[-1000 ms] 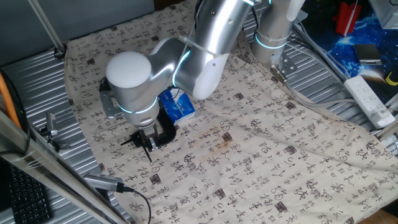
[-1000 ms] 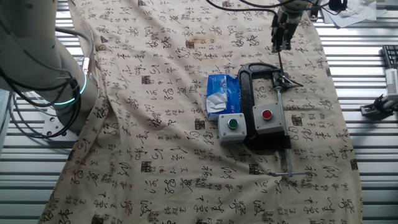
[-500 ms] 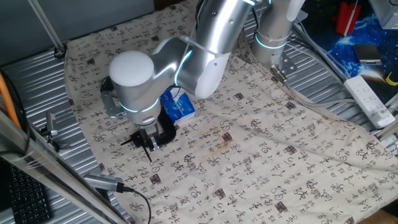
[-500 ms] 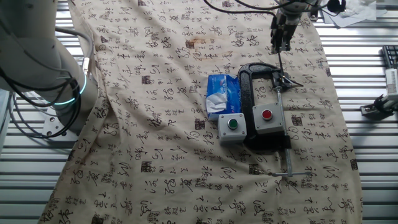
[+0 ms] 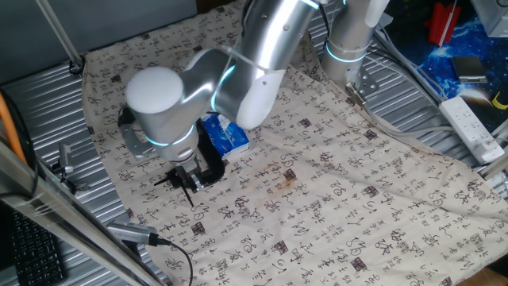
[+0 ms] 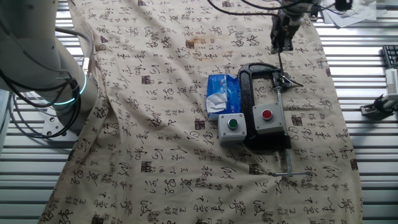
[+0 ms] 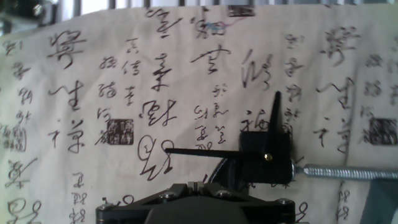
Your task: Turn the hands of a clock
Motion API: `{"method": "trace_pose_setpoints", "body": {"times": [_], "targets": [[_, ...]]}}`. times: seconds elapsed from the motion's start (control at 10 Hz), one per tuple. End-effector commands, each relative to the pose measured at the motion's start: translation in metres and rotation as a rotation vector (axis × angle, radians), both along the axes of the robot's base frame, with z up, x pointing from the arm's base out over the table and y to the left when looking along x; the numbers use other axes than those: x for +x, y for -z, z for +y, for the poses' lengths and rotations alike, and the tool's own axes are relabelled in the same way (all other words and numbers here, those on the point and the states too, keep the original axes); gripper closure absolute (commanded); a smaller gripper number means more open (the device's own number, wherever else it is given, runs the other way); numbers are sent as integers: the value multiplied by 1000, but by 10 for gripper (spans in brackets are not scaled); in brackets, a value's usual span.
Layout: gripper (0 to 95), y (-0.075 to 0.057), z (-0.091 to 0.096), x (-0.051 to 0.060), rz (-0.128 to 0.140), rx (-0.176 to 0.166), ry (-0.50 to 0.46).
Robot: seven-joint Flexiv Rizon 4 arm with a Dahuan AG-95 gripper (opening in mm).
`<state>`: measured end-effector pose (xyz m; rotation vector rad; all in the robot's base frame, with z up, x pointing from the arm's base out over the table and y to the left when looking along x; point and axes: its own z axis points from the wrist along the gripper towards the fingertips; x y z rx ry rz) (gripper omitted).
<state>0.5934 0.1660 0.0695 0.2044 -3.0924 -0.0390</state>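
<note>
Your gripper point(image 6: 278, 45) hung just above the clock point(image 7: 266, 163), which the C-clamp point(image 6: 249, 93) pinned to the cloth point(image 6: 155, 124) so that it could not slide under a turning push. The hands point(image 7: 236, 146) lay near a right angle, untouched. Whether the jaws were parted, you could not tell.

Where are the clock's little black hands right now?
In the hand view, the hands sit low and right of centre, over the printed cloth, beside the silver rod.
</note>
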Motion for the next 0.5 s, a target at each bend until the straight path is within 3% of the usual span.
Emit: {"method": "trace_pose_setpoints", "body": {"times": [0.1,0.5], "targets": [[950,-1,0,-2,-4,0,-8],[950,-1,0,-2,-43,4,21]]}}
